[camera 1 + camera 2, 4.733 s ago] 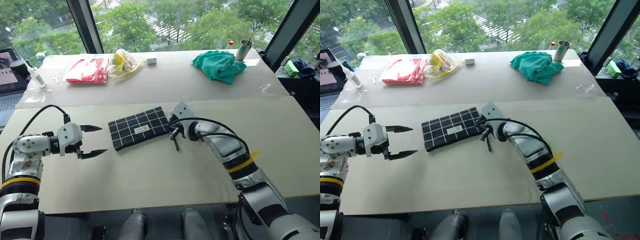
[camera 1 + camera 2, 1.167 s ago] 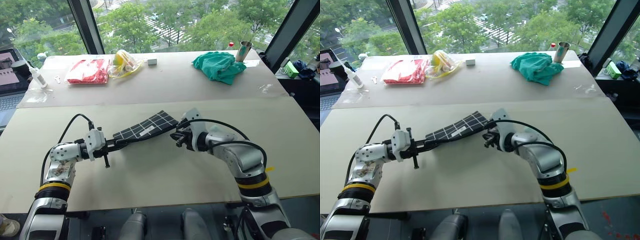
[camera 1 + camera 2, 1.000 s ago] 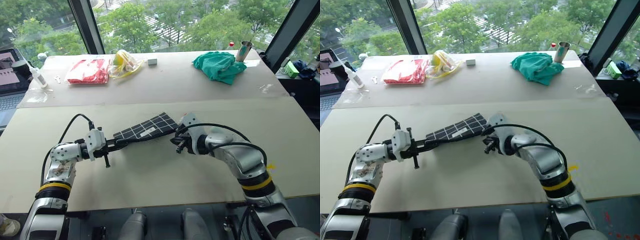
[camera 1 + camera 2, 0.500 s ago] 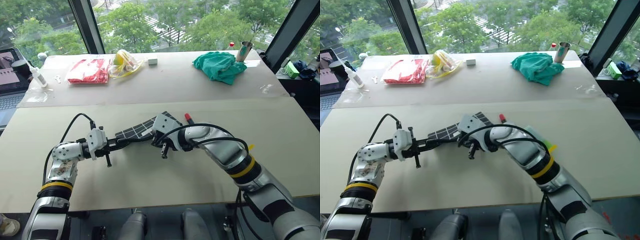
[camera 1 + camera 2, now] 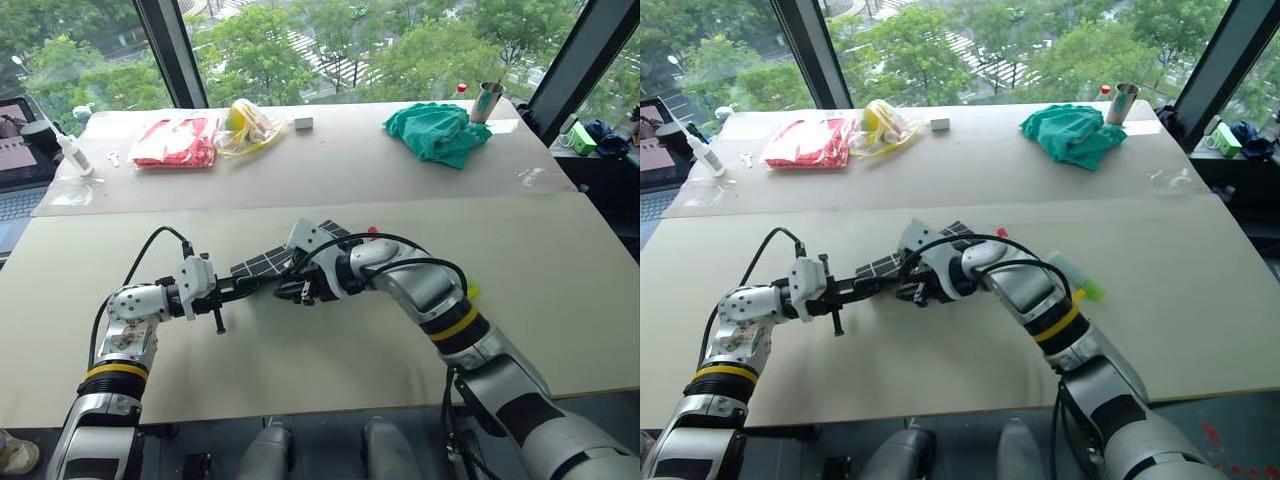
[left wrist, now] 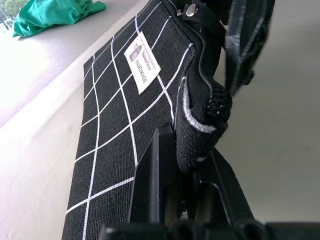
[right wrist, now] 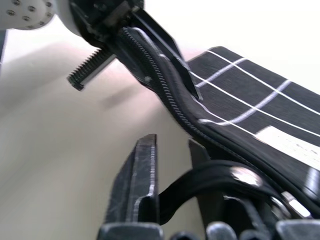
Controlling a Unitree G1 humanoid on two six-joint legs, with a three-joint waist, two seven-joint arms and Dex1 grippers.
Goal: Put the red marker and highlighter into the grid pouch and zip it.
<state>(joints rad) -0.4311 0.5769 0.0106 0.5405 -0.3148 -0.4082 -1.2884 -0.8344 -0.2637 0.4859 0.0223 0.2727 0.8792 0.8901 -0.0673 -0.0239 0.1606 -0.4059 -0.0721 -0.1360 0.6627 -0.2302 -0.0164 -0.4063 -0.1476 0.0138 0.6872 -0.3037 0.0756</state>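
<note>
While the left pincer (image 6: 187, 165) is pressed together on the end corner of the grid pouch (image 5: 268, 264), the pouch hangs lifted off the tabletop (image 5: 300, 370) at that end and stretches away from the pincer toward the right pincer (image 5: 303, 291). On the pouch face beyond the left fingers sits a small white label (image 6: 140, 60), and the zipper line runs along the upper edge away from the grip.

At the far stretch of that zipper edge is the right pincer, its two fingers (image 7: 137, 175) a little apart. The black pull strap (image 7: 220, 175) loops across between and over them, right beside the zipper pull; whether it is really gripped cannot be told.

Just behind the right arm a red tip of the red marker (image 5: 373, 231) peeks out, and on the far side of that forearm lies the highlighter (image 5: 1077, 280) on the tabletop, both outside the pouch.

Well beyond both pincers, on the far tabletop, lie a red packet (image 5: 173, 141), a yellow bag (image 5: 247, 124), a green cloth (image 5: 437, 130) and a metal cup (image 5: 489, 99)
</note>
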